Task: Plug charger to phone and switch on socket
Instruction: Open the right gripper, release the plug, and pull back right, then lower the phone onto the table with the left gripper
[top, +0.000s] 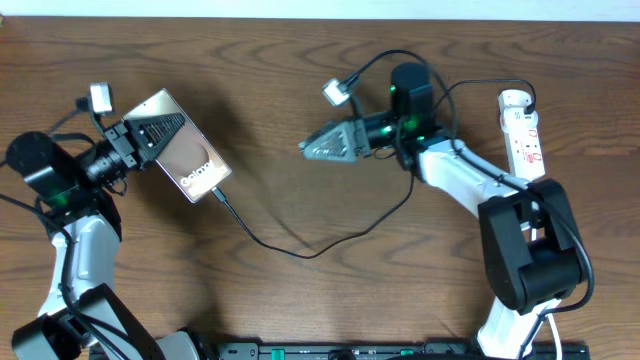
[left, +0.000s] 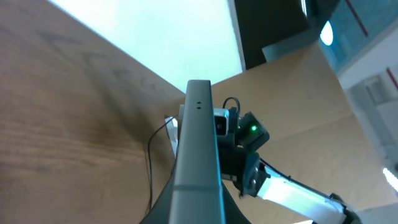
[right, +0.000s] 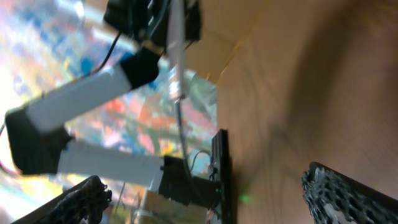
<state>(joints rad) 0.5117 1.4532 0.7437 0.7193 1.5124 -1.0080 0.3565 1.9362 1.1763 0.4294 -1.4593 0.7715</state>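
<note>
My left gripper (top: 150, 135) is shut on the phone (top: 185, 160), a pale, shiny slab with white lettering, and holds it tilted at the left of the table. In the left wrist view the phone (left: 196, 149) shows edge-on between my fingers (left: 194, 214). The charger cable (top: 310, 254) has its tip (top: 219, 193) at the phone's lower end and loops across the table toward the right arm. The cable also shows in the right wrist view (right: 181, 134). My right gripper (top: 318, 147) is open and empty above the table's middle, with wide-spread fingers (right: 211, 193). The white socket (top: 524, 135) lies at the far right.
The wooden table (top: 300, 310) carries only these things. The right arm's white link (top: 470, 180) lies beside the socket. A small white camera (top: 336, 92) hangs on a cable above the right gripper. A black rail (top: 330, 350) runs along the front edge.
</note>
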